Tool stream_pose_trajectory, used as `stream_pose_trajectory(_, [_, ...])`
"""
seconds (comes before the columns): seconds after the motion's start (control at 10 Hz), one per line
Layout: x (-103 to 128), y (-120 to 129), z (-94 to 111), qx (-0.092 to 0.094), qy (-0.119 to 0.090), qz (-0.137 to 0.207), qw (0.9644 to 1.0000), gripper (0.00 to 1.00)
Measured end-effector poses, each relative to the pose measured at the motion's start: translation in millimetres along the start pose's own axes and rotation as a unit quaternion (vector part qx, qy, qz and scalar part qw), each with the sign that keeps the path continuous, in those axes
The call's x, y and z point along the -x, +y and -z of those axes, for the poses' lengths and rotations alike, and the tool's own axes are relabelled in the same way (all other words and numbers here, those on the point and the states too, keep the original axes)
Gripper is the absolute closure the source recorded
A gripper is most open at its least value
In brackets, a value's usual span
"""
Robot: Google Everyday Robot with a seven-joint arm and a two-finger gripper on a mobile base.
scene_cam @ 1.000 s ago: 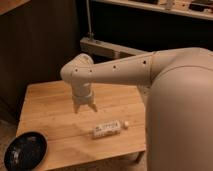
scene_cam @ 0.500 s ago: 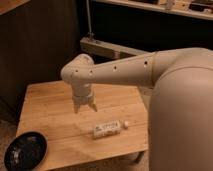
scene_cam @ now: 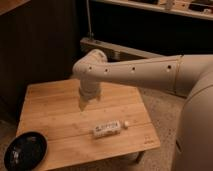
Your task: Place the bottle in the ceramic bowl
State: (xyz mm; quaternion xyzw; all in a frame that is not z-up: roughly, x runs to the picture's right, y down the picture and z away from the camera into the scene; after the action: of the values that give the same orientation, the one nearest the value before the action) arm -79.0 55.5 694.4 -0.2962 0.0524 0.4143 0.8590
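The bottle (scene_cam: 107,129) lies on its side near the front right of the wooden table (scene_cam: 52,107), its pale cap (scene_cam: 126,123) pointing right. At the table's front left corner sits the ceramic bowl (scene_cam: 25,150), black, glossy and with nothing in it. My gripper (scene_cam: 85,103) hangs fingers-down over the middle of the table, behind and a little left of the bottle. It is open and holds nothing. It stands well apart from the bowl.
My pale arm (scene_cam: 145,74) reaches in from the right across the table's back half. Behind the table stand a dark wall and a low metal frame (scene_cam: 112,50). Speckled floor (scene_cam: 162,112) shows to the right of the table.
The gripper has drifted slightly to the right over the table. The bottle and the bowl have not moved.
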Motion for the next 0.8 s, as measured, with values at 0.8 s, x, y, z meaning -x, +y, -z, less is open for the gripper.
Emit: stream_pose_trajectory(0.8, [19.6,-40.4,24.3,0.056,-0.049,0.235,0.9691,0.35])
